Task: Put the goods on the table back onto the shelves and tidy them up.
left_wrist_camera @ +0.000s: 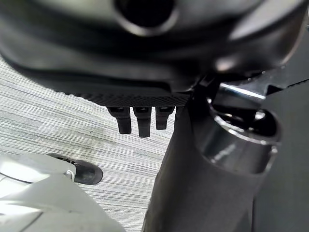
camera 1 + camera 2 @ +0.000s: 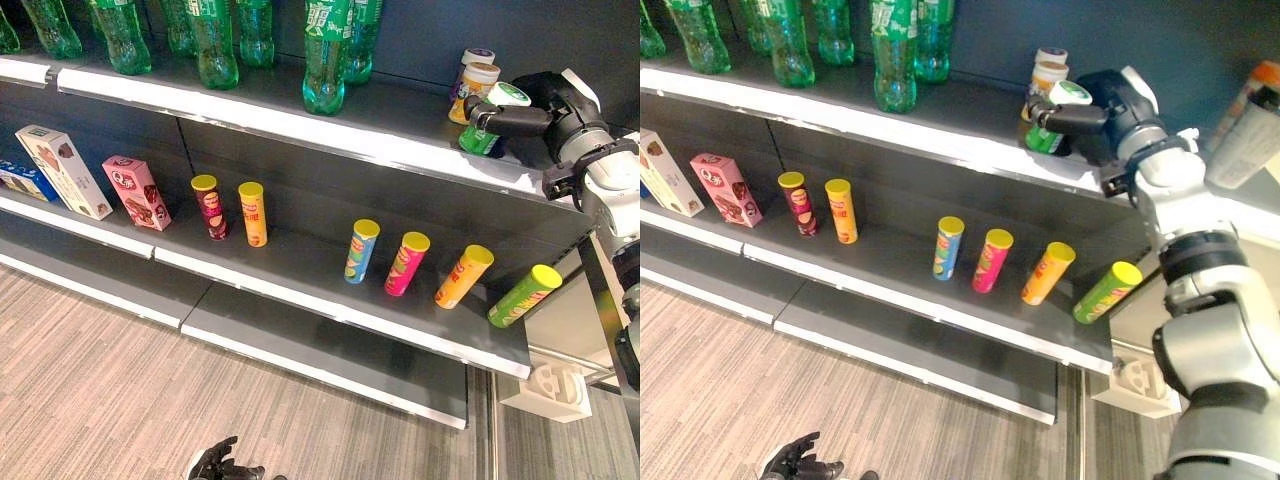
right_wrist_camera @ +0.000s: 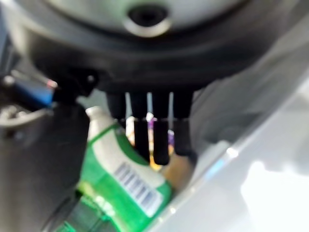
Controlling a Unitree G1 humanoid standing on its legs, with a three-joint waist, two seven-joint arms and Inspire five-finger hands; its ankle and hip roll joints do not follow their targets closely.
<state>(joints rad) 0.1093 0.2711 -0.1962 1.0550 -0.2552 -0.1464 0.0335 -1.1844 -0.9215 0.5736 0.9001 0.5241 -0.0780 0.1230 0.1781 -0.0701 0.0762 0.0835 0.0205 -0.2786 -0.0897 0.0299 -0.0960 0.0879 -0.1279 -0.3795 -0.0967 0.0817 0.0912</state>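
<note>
A green cup with a white lid (image 2: 482,137) is tilted at the right end of the top shelf (image 2: 300,118). My right hand (image 2: 540,108) is shut on it, thumb across its front and fingers behind. The right wrist view shows the same green cup (image 3: 125,183) with its barcode label, under my fingers (image 3: 159,140). An orange cup (image 2: 474,85) and a purple-lidded cup (image 2: 477,56) stand just behind it. My left hand (image 2: 215,465) hangs low over the floor, fingers relaxed and holding nothing.
Green bottles (image 2: 325,60) line the top shelf to the left. The middle shelf (image 2: 300,275) carries several leaning chip cans (image 2: 407,263), two upright cans (image 2: 253,213) and snack boxes (image 2: 137,192). A white block (image 2: 555,390) lies on the floor by the shelf's right end.
</note>
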